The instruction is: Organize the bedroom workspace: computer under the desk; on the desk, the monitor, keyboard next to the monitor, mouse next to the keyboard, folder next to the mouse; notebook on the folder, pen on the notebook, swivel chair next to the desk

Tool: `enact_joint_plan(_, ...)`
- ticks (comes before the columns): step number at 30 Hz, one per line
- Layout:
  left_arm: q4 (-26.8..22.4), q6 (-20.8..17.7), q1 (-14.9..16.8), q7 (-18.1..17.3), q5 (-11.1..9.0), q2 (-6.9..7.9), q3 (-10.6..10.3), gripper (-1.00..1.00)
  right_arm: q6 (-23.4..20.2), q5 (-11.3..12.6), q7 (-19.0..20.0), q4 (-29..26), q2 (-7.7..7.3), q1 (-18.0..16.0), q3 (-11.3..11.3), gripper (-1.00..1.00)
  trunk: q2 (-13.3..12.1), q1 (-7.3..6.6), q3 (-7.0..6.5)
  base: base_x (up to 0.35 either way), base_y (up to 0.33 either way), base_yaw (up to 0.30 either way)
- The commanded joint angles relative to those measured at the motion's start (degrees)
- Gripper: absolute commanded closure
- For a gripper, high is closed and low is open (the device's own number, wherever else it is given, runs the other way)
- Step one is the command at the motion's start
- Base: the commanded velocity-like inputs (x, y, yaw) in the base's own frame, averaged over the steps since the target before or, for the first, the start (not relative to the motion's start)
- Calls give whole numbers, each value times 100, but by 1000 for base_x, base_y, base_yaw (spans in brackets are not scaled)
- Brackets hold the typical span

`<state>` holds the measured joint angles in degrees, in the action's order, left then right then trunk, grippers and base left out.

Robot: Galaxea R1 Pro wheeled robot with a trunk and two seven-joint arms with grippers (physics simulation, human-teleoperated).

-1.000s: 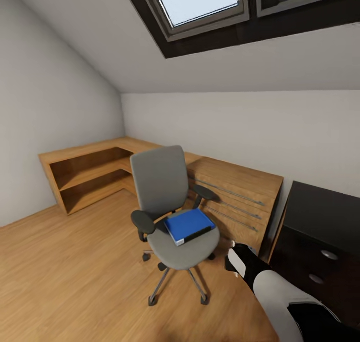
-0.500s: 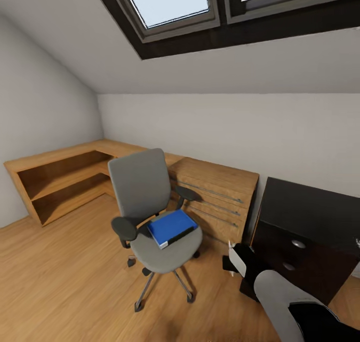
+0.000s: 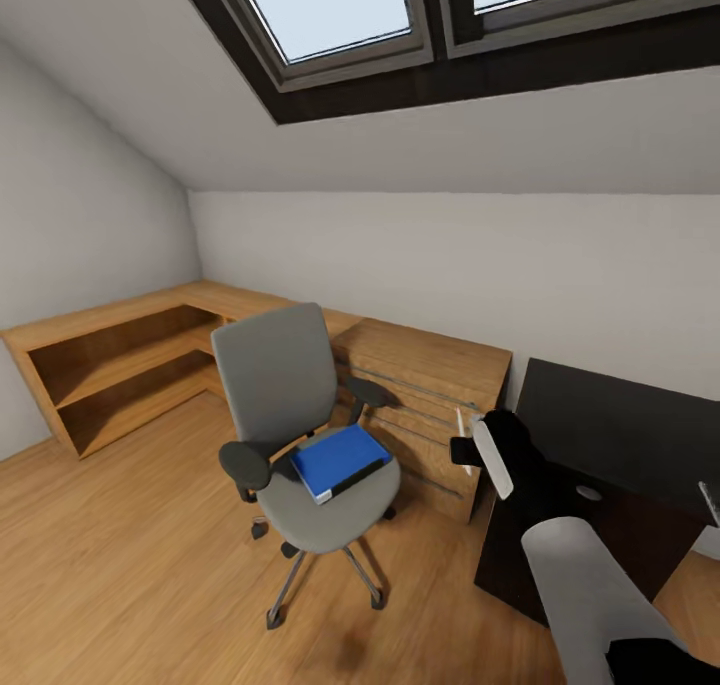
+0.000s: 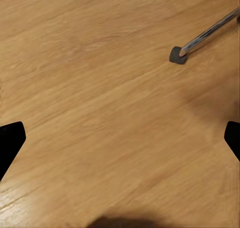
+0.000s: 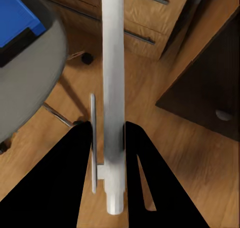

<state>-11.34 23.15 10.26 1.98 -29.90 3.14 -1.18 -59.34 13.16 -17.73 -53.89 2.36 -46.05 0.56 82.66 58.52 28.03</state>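
The grey swivel chair (image 3: 275, 365) stands on the wooden floor with the bright blue folder (image 3: 338, 460) lying on its seat. To its right is the black desk (image 3: 620, 425), its drawer unit showing a round silver knob. My right gripper (image 3: 462, 452) hangs between chair and desk, shut on a slim white pen (image 3: 461, 425) that points upward. In the right wrist view the pen (image 5: 113, 88) with its thin clip runs between the fingers of my right gripper (image 5: 109, 128), between the folder (image 5: 15, 18) and the desk (image 5: 210, 88). My left gripper (image 4: 120, 138) is open over bare floor.
Light wooden low cabinets (image 3: 430, 385) with long handles stand behind the chair, and open wooden shelves (image 3: 110, 365) run along the left wall. A chair leg with castor (image 4: 177, 55) lies near my left gripper. A sloped ceiling with skylights hangs overhead.
The camera has turned right, shifting chair and cabinets leftward and revealing more of the desk. My right arm has risen, carrying the pen higher.
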Motion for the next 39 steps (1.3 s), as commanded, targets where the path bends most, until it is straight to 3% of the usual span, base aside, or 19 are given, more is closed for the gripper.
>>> enact_joint_plan(1,0,14,3,21,2,-5,-14,-100,13,71,-58,-16,-9,26,6,100,-38,-23,-12,0,0,0)
enact_joint_plan(4,0,14,3,22,2,-20,-10,-100,204,73,-43,-43,-40,143,9,100,-159,-89,-66,0,0,0)
enact_joint_plan(12,0,14,3,20,2,-24,-12,-100,211,110,-20,-72,-154,182,-23,100,-479,-265,-211,0,0,0)
enact_joint_plan(17,0,14,3,16,2,-38,-14,-100,129,120,-26,-192,-148,184,-620,100,-680,-374,-315,0,0,-156)
enact_joint_plan(21,0,14,3,16,2,-45,-14,-100,45,122,-29,-207,-148,184,-792,100,-840,-462,-408,0,0,-226)
enact_joint_plan(39,7,14,3,13,11,-68,-22,-100,38,117,-22,-204,-148,184,-846,100,-1562,-858,-825,0,0,-58)
